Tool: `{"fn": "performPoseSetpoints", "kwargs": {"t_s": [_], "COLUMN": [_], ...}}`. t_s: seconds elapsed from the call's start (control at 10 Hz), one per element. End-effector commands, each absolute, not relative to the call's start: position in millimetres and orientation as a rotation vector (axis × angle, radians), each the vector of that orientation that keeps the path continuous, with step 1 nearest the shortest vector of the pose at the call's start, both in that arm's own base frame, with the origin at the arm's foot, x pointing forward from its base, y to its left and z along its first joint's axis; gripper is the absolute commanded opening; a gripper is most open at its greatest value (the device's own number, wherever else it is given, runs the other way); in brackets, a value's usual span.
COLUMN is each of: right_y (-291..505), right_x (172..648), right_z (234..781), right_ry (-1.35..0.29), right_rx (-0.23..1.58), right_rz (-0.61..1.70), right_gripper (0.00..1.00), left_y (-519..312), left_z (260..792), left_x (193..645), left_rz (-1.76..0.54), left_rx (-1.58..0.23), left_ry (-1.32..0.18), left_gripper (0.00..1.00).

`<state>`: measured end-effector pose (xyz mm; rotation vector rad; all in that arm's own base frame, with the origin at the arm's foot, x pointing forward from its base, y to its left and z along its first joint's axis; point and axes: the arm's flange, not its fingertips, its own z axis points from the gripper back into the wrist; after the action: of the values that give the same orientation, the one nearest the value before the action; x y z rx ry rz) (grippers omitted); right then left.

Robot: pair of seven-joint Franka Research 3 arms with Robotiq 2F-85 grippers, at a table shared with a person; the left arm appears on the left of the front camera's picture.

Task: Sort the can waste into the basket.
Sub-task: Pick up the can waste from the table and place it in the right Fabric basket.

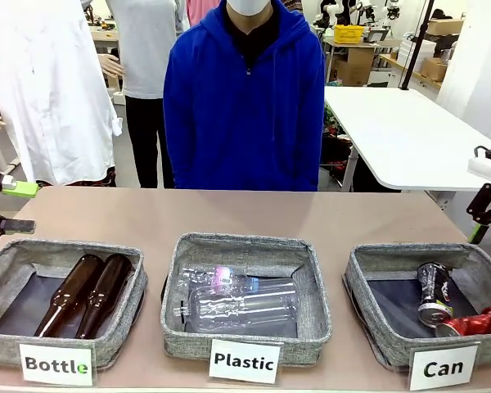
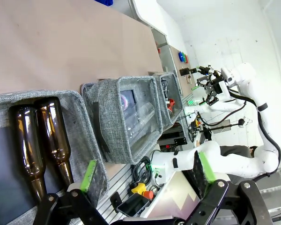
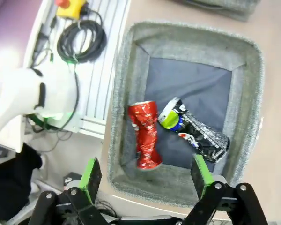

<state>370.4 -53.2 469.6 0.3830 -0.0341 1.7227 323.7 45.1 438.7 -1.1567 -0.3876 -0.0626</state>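
On the tabletop (image 1: 229, 213) three grey baskets stand in a row, each labelled so that every kind of waste has its own bin. At nine o'clock in the front view, the "Bottle" basket (image 1: 4, 262) holds two brown glass bottles (image 1: 86, 293) lying side by side, necks toward the robot. At six o'clock the "Plastic" basket (image 1: 245, 246) holds clear plastic bottles (image 1: 237, 301), whose outlines blur together, so their count is hard to tell.

The left gripper (image 2: 147, 176) hangs released, its green pads wide apart with nothing between them, parked above the bottle basket's near edge, apparently out of the way.

At three o'clock stands the "Can" basket (image 1: 368, 255), cut off by the frame's right edge. Both cans lie inside on its dark lining: the black can (image 1: 434, 293) and the red can (image 1: 475, 323), dented, touching or nearly so. In the right wrist view they form a V near the basket's six o'clock wall.

The right gripper (image 3: 147, 176) hovers directly above them, jaws spread and empty, which suggests the sorting is done. In the front view most of this arm is cut off at three o'clock.
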Motion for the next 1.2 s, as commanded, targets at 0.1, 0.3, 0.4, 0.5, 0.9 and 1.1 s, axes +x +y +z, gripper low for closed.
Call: {"fn": "performPoseSetpoints", "kwargs": {"t_s": [0.1, 0.3, 0.4, 0.5, 0.9, 1.1], "right_y": [-45, -49, -55, -57, -61, -57], "right_x": [384, 402, 410, 417, 432, 437], "right_z": [487, 495, 499, 508, 517, 516], "right_ry": [0.002, 0.004, 0.024, 0.050, 0.023, 0.028], "right_rx": [0.650, 0.999, 1.174, 1.371, 1.696, 1.682], "right_rz": [1.307, 0.853, 0.712, 0.429, -0.211, -0.276], "right_gripper": [1.00, 1.00, 1.00, 1.00, 1.00, 1.00], "left_y": [46, 46, 46, 46, 46, 46], "left_z": [436, 436, 436, 436, 436, 436], "left_x": [323, 323, 323, 323, 323, 323], "left_rz": [-0.074, -0.074, -0.074, -0.074, -0.074, -0.074], "left_rx": [-1.164, -1.164, -1.164, -1.164, -1.164, -1.164], "left_ry": [-0.407, -0.407, -0.407, -0.407, -0.407, -0.407], "left_gripper": [1.00, 1.00, 1.00, 1.00, 1.00, 1.00]}}
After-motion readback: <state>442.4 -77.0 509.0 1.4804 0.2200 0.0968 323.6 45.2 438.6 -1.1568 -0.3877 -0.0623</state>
